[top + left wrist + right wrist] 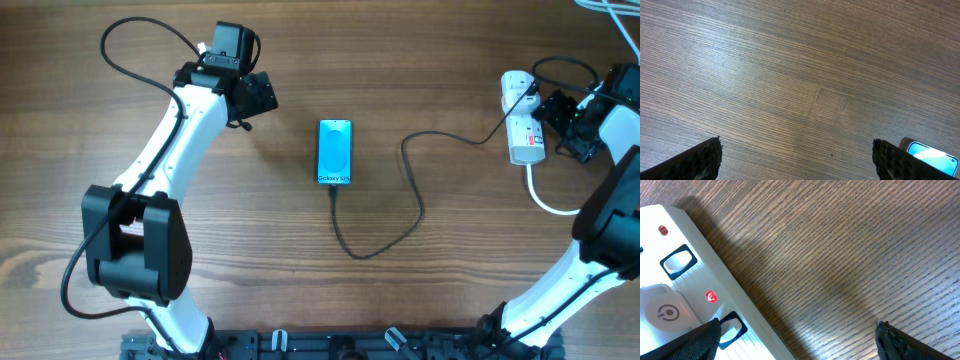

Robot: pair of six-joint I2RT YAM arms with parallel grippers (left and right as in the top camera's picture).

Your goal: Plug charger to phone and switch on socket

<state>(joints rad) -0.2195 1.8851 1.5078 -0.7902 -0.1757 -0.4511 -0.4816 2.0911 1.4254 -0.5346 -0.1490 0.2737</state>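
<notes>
Close under the spread right claw [797, 330], the socket [695, 282] seems lit at one lamp [711, 297], so a stray press could flip it off or shove it aside.

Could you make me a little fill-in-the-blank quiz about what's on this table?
On the phone, the screen is switched ____.
The charger cable is ____ in colour.
Near the socket, the right gripper stands ____.
Missing words: on; black; open.
</notes>
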